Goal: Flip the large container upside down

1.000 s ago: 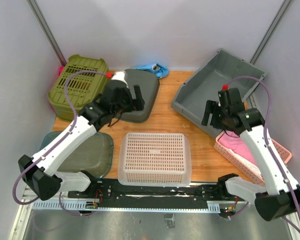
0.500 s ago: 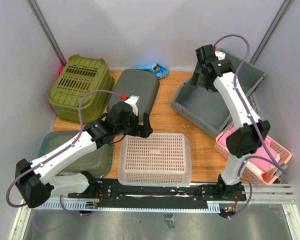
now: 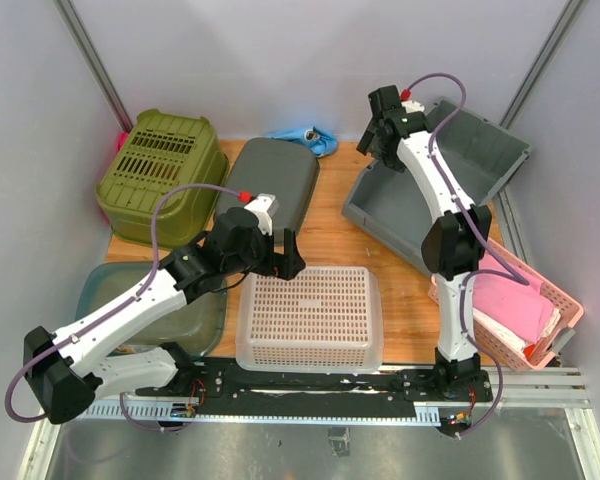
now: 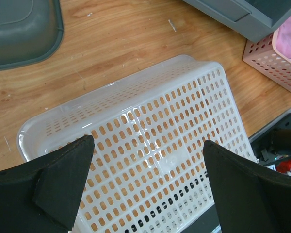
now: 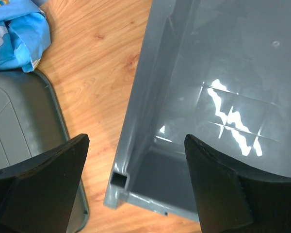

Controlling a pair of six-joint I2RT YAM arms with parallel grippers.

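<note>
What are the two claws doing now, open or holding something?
Left gripper: open, empty, above the white perforated basket.
Right gripper: open, empty, over the grey bin.

Under my right gripper [image 5: 136, 189], fingers spread: grey bin [image 5: 223, 73] wall. Bare table [image 5: 102, 73] strip outside it; dark lid [image 5: 19, 131], blue cloth [image 5: 14, 24] beyond.

From above, only a sliver of something pink [image 3: 121, 140] shows behind the olive basket [image 3: 160, 170] at the upper left; I cannot tell what it is. The blue cloth [image 3: 305, 138] is partly tucked behind the dark lid [image 3: 275, 180]. The left arm [image 3: 130, 300] covers much of the teal tub [image 3: 195, 312] at lower left, and the right arm [image 3: 450, 250] crosses the pink basket [image 3: 490, 340].

In the left wrist view the white basket [image 4: 155, 126] runs off the bottom edge, its lower corners behind the jaws of the left gripper [image 4: 149, 143]. In the right wrist view the grey bin [image 5: 223, 73] is cut off at top and right.
</note>
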